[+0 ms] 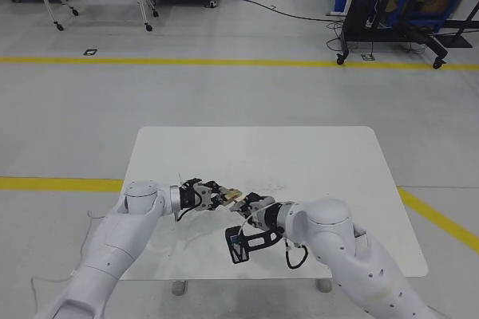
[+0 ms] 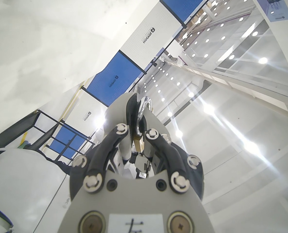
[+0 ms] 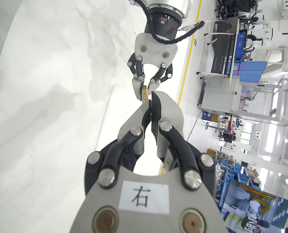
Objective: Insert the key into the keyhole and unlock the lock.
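The lock (image 1: pixel 231 194) is a small brass padlock with a silver shackle. It is held in the air, and the white worktop (image 1: pixel 303 159) lies under it; the lock is over the front middle part of that worktop and does not touch it.

The left tool (image 1: pixel 221 194) comes to the lock from the robot's left side. Its two fingers are clamped on the lock. In the left wrist view the shackle (image 2: pixel 145 105) stands up between the fingers, and the brass body (image 2: pixel 137 144) sits lower, nearer to the palm of the tool.

The right tool (image 3: pixel 150 103) comes to the lock from the opposite side, so both tools face each other with the lock between them. Its fingers are pressed together with no gap at the tips, and these tips are close to the free end of the brass body (image 3: pixel 145 95). Whether the key is between the pads, I cannot tell, because the fingers cover that place.

Far behind the lock, on the grey floor, a yellow line (image 1: pixel 223 61) runs across. Beyond it and toward the robot's right stands a black frame on wheels (image 1: pixel 391 36).
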`<state>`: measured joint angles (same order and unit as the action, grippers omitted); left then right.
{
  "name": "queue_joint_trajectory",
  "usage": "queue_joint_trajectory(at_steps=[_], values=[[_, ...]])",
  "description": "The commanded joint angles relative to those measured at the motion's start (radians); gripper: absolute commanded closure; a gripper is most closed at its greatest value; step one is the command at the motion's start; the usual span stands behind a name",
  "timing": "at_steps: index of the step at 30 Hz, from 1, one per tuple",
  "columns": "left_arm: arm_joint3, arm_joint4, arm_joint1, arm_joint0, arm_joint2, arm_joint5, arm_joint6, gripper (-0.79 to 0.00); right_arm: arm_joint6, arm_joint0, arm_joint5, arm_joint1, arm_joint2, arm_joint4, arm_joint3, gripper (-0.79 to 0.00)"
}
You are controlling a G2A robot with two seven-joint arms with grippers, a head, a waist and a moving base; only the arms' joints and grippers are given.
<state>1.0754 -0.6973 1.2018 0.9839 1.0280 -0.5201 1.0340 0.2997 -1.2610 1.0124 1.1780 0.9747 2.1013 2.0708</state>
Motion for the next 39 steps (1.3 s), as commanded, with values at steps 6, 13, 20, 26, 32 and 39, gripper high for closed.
queue_joint_trajectory(at_steps=[6, 13, 20, 26, 32, 39], values=[[0.039, 0.017, -0.009, 0.02, 0.005, 0.002, 0.004, 0.0, 0.004, 0.025, -0.003, -0.003, -0.046, 0.035, -0.043, 0.0], [0.061, 0.034, -0.015, 0.033, 0.006, 0.008, -0.016, 0.0, 0.048, 0.037, -0.021, 0.003, -0.059, 0.03, -0.053, 0.0], [0.07, 0.035, -0.018, 0.036, 0.004, 0.007, -0.017, 0.0, 0.078, 0.042, -0.01, 0.006, -0.065, 0.018, -0.058, 0.0], [0.07, 0.034, -0.02, 0.034, 0.0, 0.005, -0.02, 0.0, 0.087, 0.059, -0.007, 0.01, -0.078, 0.007, -0.072, 0.0], [0.061, 0.024, -0.021, 0.028, 0.001, 0.007, -0.019, 0.0, 0.054, 0.062, -0.012, 0.01, -0.074, -0.023, -0.063, 0.0], [0.044, -0.007, -0.024, 0.017, 0.002, -0.017, 0.045, 0.0, -0.115, 0.023, 0.0, -0.015, 0.026, -0.097, -0.012, 0.0]])
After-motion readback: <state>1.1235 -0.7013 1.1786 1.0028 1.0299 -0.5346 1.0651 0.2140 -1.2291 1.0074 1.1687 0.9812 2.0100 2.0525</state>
